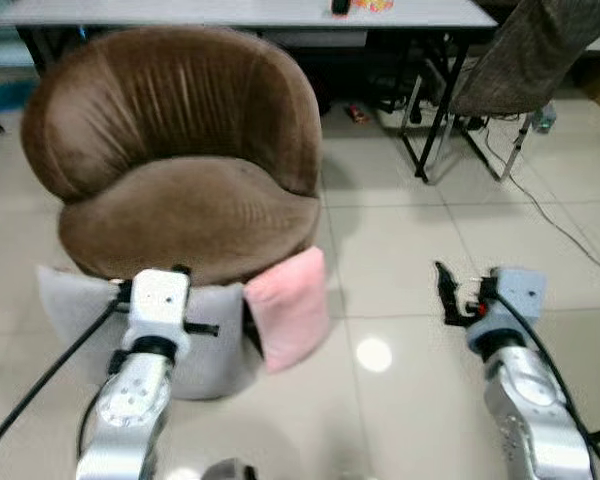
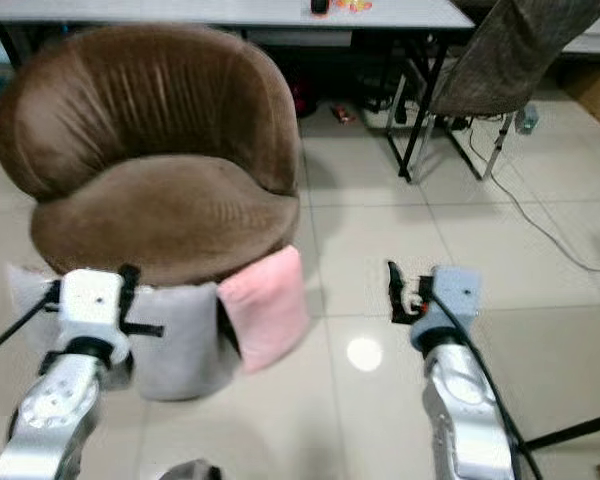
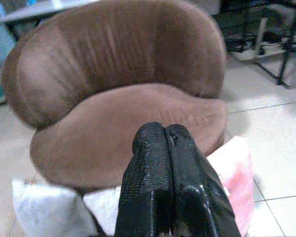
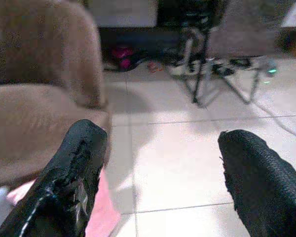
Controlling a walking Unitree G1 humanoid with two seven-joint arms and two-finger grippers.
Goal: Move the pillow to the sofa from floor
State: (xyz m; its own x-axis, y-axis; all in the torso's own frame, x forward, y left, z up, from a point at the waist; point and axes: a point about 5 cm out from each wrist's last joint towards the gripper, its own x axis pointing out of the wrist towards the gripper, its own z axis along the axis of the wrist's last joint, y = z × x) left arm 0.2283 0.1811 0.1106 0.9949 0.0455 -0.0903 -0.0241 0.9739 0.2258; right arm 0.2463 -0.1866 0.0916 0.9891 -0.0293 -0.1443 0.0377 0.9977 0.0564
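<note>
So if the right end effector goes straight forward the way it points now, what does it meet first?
Probably nothing close. The right end effector, open, points over bare floor to the right of the sofa and pink pillow. Farther on stand the table legs, though depth is hard to judge.

pink pillow (image 1: 290, 308) stands on the floor, leaning against the brown sofa (image 1: 180, 150).

Tile floor (image 1: 400, 250) has the brown armchair (image 1: 180, 160) upper left, pink pillow (image 1: 290, 308) and grey pillow (image 1: 215, 345) leaning against its base.
</note>
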